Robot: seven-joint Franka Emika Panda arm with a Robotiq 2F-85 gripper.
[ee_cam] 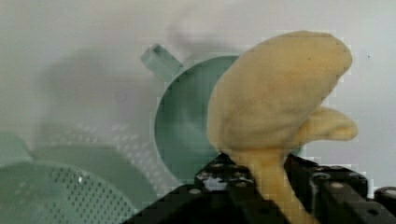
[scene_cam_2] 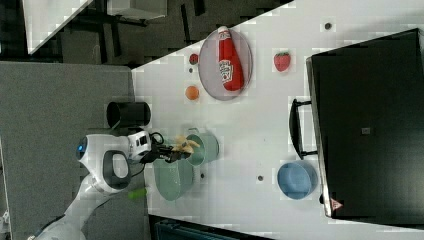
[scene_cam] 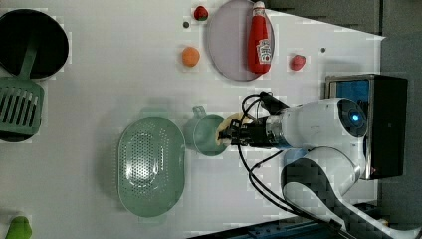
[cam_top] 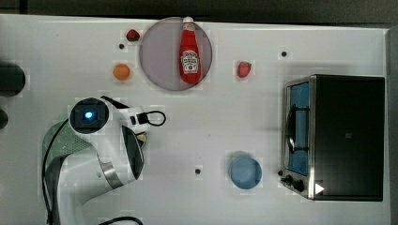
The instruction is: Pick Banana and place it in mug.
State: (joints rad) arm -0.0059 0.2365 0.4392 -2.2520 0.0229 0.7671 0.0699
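The pale yellow banana hangs by its stem between the black fingers of my gripper, which is shut on it. It hovers over the open mouth of the teal-green mug. In the left view the banana is at the mug's right rim, with the gripper just behind it. The right view shows the banana at the left rim of the mug. In the top view the arm covers the mug and a sliver of banana peeks out.
A pale-green perforated oval dish lies right beside the mug. Farther off are a ketchup bottle on a grey plate, an orange ball, two strawberries, a blue bowl, a toaster oven, a black pot and a green spatula.
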